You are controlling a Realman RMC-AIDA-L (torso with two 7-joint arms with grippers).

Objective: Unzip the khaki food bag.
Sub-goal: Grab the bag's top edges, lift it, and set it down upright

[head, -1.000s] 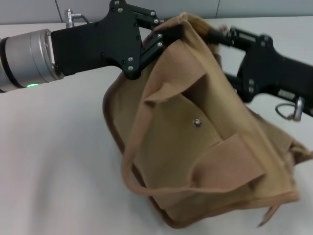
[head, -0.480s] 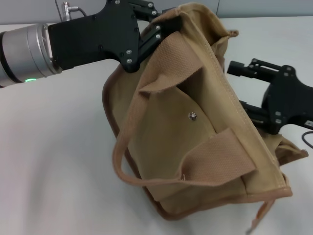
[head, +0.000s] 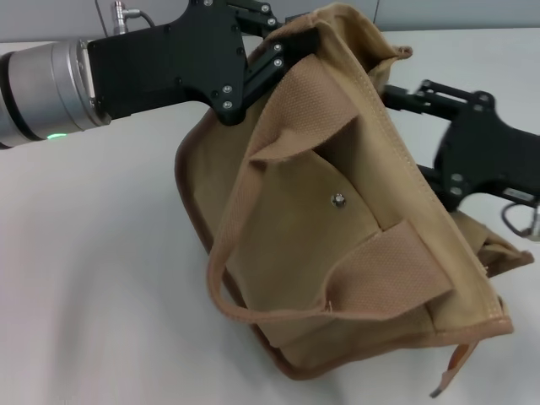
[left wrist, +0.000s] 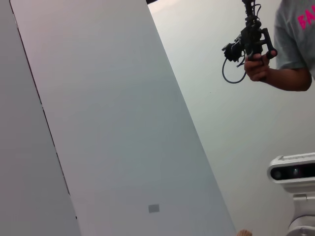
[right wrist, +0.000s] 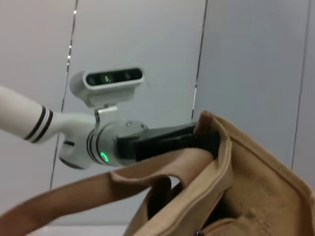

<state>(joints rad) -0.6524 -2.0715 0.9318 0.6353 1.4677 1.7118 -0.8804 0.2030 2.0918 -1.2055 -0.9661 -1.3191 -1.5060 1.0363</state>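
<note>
The khaki food bag (head: 363,253) is tipped up on the white table (head: 93,253), its front pocket with a silver snap (head: 338,200) facing me. One webbing handle (head: 221,287) hangs loose at the front. My left gripper (head: 295,46) is shut on the bag's raised top corner and holds it up. My right gripper (head: 411,135) is open just behind the bag's top right edge, its fingertips partly hidden by the canvas. The zipper is hidden. The right wrist view shows the bag (right wrist: 246,187) with the left gripper (right wrist: 199,140) clamped on its top edge.
A zipper tail or strap end (head: 451,367) dangles at the bag's lower right. The left wrist view shows wall panels and a person's hand (left wrist: 258,66) holding a device. The robot's left wrist camera (right wrist: 106,81) shows in the right wrist view.
My right gripper left the bag's top edge, dropped back to the right with its jaws open, then came up toward the bag again. The left gripper kept its hold; the bag shifted slightly.
</note>
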